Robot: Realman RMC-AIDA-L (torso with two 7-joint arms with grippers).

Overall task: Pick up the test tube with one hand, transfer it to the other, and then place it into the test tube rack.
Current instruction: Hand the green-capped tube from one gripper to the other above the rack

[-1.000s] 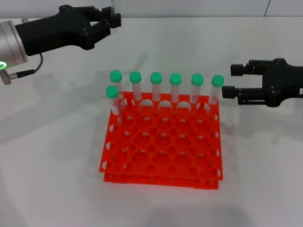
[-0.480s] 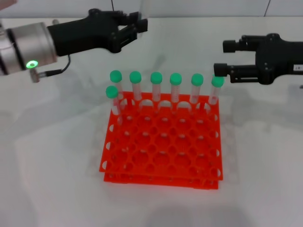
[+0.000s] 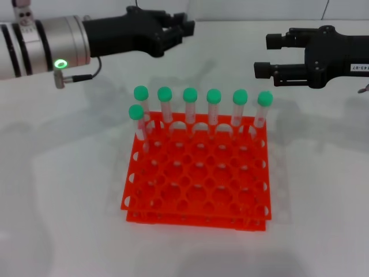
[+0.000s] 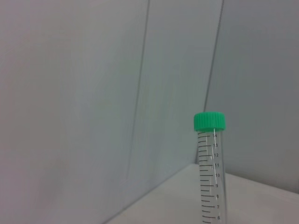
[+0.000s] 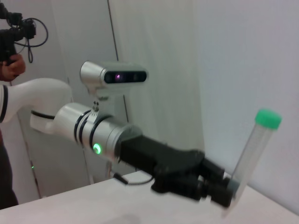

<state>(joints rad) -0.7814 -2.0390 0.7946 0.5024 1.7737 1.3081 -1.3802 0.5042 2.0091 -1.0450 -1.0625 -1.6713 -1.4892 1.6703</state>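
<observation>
Above rack (image 3: 196,173) | left end effector (image 3: 176,32) clamps test tube (image 5: 252,154) upright | right end effector (image 3: 271,55) agape, apart

Left claw (image 3: 183,26) clamped, raised; right claw (image 3: 264,56) spread.

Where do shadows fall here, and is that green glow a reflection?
Head view: soft grey arm shadows lie on the white table around the rack. Right wrist view: the green glow is a lamp on the left arm; the left gripper holds a tube.
</observation>
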